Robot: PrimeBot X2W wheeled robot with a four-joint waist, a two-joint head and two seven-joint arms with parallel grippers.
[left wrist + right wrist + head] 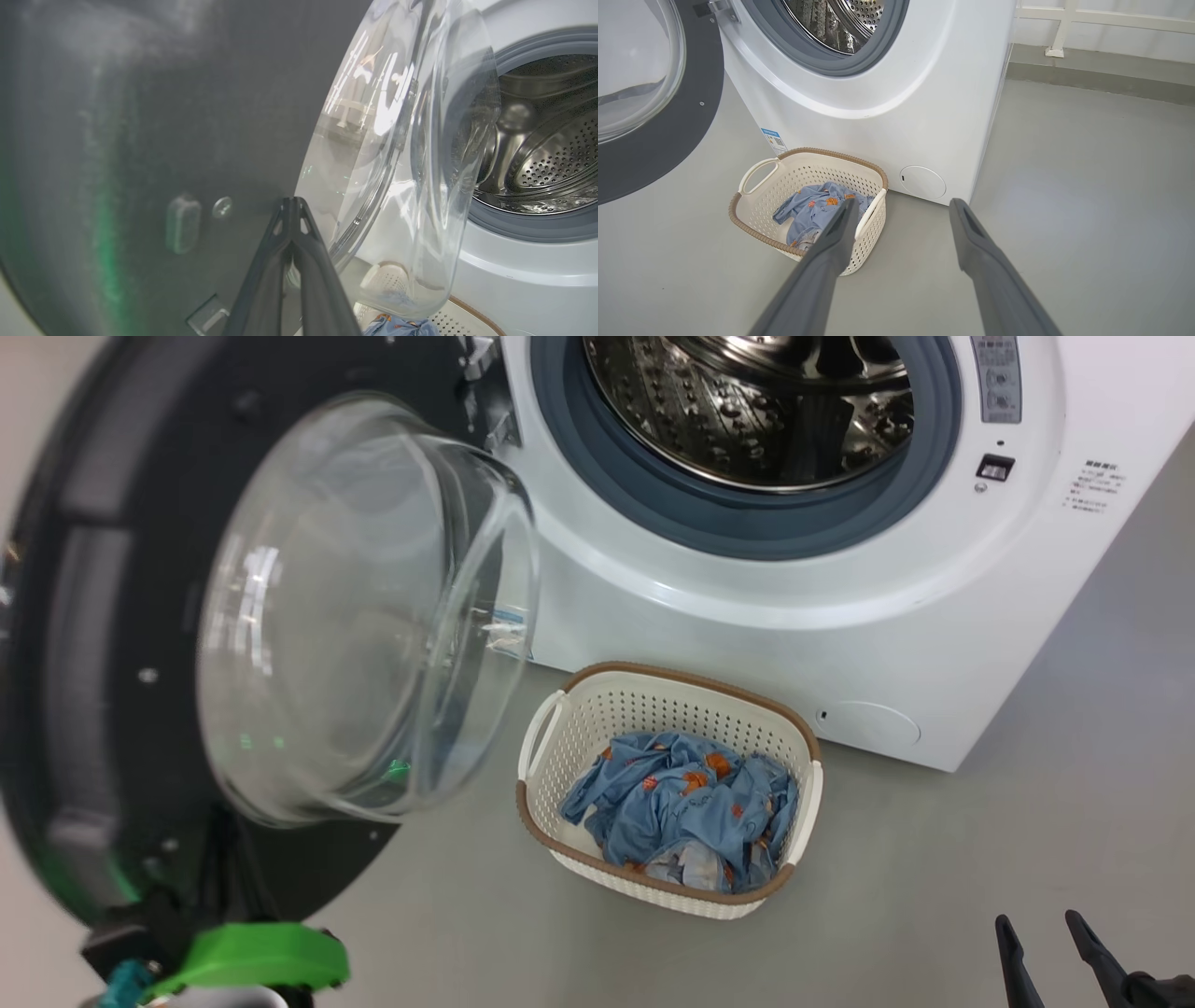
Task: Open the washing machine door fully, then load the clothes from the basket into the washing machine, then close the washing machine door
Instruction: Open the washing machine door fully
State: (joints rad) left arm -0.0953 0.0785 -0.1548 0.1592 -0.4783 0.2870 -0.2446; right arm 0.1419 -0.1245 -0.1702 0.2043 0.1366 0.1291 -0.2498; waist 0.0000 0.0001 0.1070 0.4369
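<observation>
Head view, left to right: washing machine door [93,709] stood wide open at far left. Our left gripper [292,203] had its fingers together, tips at the door's black inner face beside the glass. Basket [579,709] sat just in front of the washing machine [747,644], clothes [681,803] inside. Right gripper [1036,919] sat low right, jaws apart, empty. We judged door-opening nearly done; the next move called for the right arm reaching into the basket.

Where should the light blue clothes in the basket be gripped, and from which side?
Probably the bunched folds mid-heap of the light blue printed clothes, from above: the cream perforated plastic basket walls them in on all sides.
</observation>
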